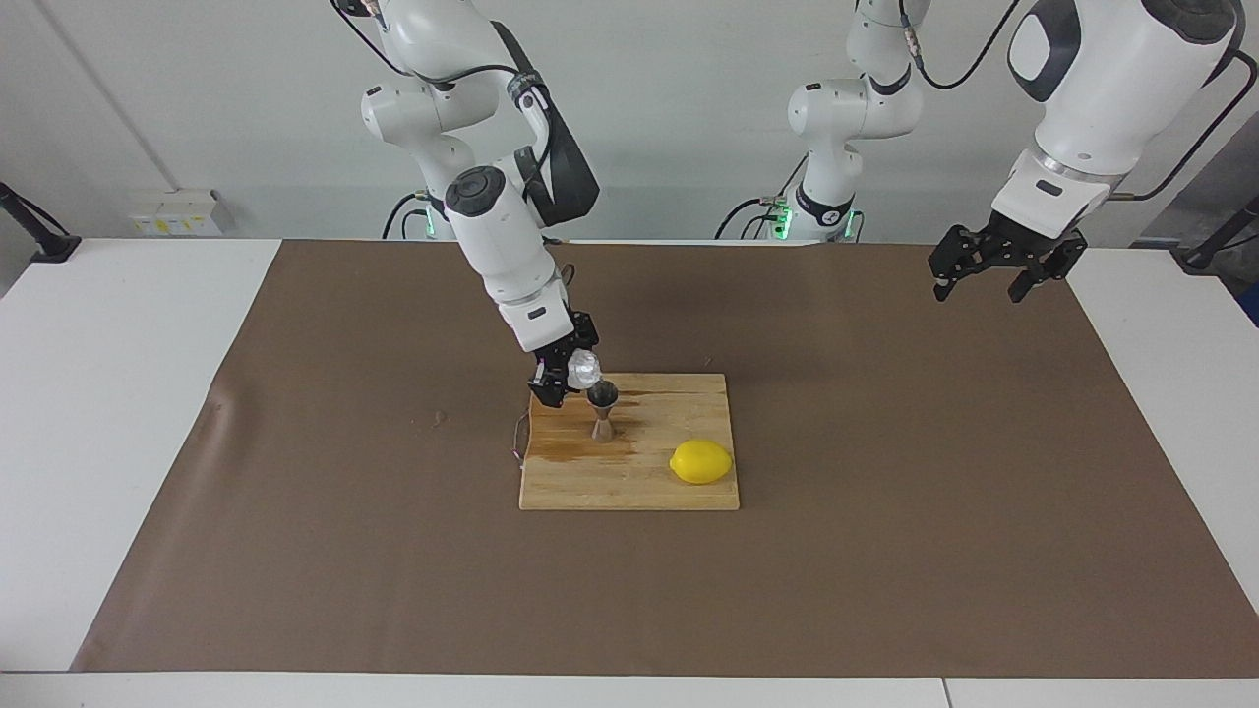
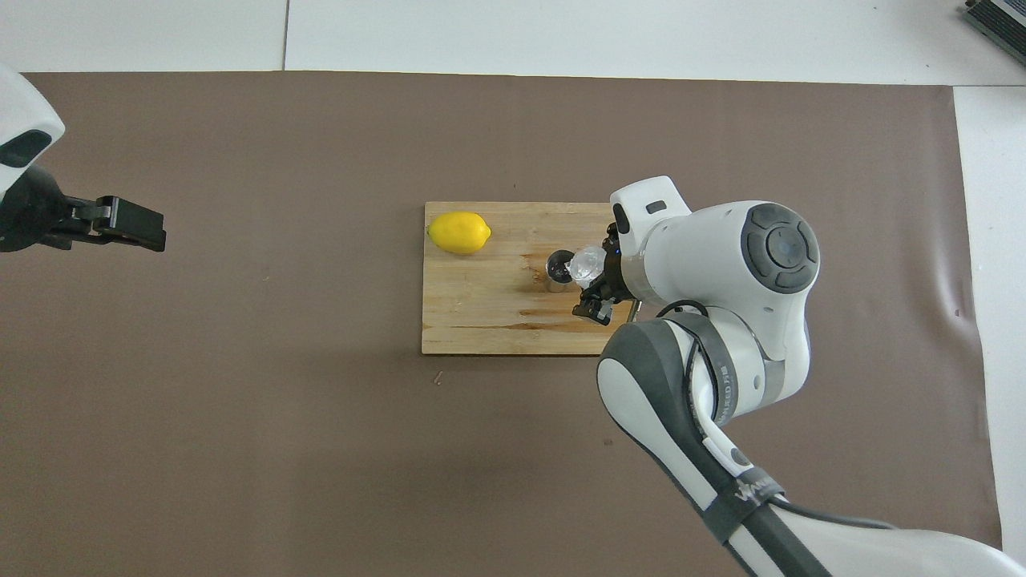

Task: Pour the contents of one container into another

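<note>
You see the wooden cutting board [image 1: 629, 462] lying on the brown mat [image 1: 885, 492] near the table's middle; take it as the landmark. The steel jigger [image 1: 603, 411] stands upright on the board, in the part toward the right arm's end and the half nearer the robots. Your right gripper [image 1: 563, 379] hangs over that same end of the board, clamped on the small clear ribbed cup [image 1: 582, 369], which it holds in the air tipped on its side, its mouth turned toward the jigger and sitting just above and beside the jigger's upper rim. From overhead the cup [image 2: 586, 261] overlaps the edge of the jigger [image 2: 558, 270], and the right gripper [image 2: 597, 284] sits at the board's [image 2: 481, 320] end; whether cup and jigger touch cannot be told. No stream of liquid can be made out. A lemon [image 1: 700, 461] rests on the board's corner toward the left arm's end, farther from the robots than the jigger, well apart from it. Darker stains mark the board around the jigger. Your left gripper [image 1: 993, 275] waits, raised over the mat, well apart from the board at the left arm's end of the table, fingers spread and holding nothing.
</note>
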Controlling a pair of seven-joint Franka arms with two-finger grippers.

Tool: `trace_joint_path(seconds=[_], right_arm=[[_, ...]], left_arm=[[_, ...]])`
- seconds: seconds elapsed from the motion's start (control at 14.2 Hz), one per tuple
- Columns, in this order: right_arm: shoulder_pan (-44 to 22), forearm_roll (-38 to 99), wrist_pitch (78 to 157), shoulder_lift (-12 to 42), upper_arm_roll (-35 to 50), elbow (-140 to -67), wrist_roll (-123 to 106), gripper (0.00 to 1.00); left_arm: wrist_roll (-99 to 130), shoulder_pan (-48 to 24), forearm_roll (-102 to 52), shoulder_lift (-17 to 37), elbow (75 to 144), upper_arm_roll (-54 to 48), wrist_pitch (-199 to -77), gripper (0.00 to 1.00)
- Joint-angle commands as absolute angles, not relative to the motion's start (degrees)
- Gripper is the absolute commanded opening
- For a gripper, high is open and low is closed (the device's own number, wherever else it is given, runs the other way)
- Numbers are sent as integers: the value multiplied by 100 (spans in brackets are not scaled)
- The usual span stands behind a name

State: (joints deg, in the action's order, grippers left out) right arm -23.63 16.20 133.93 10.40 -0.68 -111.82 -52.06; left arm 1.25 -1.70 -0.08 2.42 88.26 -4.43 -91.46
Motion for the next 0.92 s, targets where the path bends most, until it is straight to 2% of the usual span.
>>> trace_joint_path(seconds=[0.0, 0.21, 0.85], right_arm=[[-2277, 1467, 13430, 1081, -53, -11136, -5211, 23], [-2189, 1555, 13430, 1064, -44, -11171, -5571, 23], [-1943, 3505, 13439, 1028, -44, -11303, -7513, 23]], left_arm=[[105, -88, -79, 70, 9026, -492, -9193, 100], [105, -88, -79, 70, 9026, -492, -9193, 100], [105, -79, -79, 70, 9026, -492, -9193, 100]])
